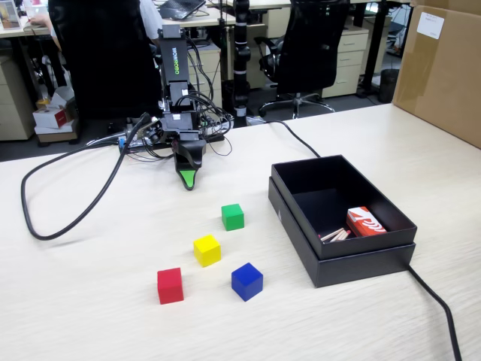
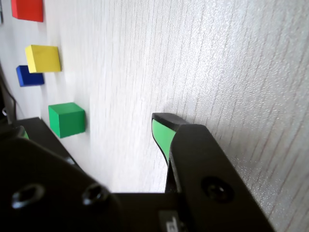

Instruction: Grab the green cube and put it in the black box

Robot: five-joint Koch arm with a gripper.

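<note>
The green cube (image 1: 233, 216) rests on the pale wooden table, left of the black box (image 1: 361, 265). My gripper (image 1: 188, 179) hangs tip-down just above the table behind the cube, about two cube widths from it. From the front its jaws line up one behind the other. In the wrist view the gripper (image 2: 91, 129) is open: a green-padded finger (image 2: 162, 134) stands at right, the other jaw is at the far left, and bare table shows between them. The green cube (image 2: 66, 119) sits apart on the left, outside the jaws.
A yellow cube (image 1: 207, 250), red cube (image 1: 170, 286) and blue cube (image 1: 246, 281) lie in front of the green one. The box holds a red-and-white packet (image 1: 365, 222). A cardboard carton (image 1: 443, 71) stands back right. Black cables (image 1: 60, 218) cross the table.
</note>
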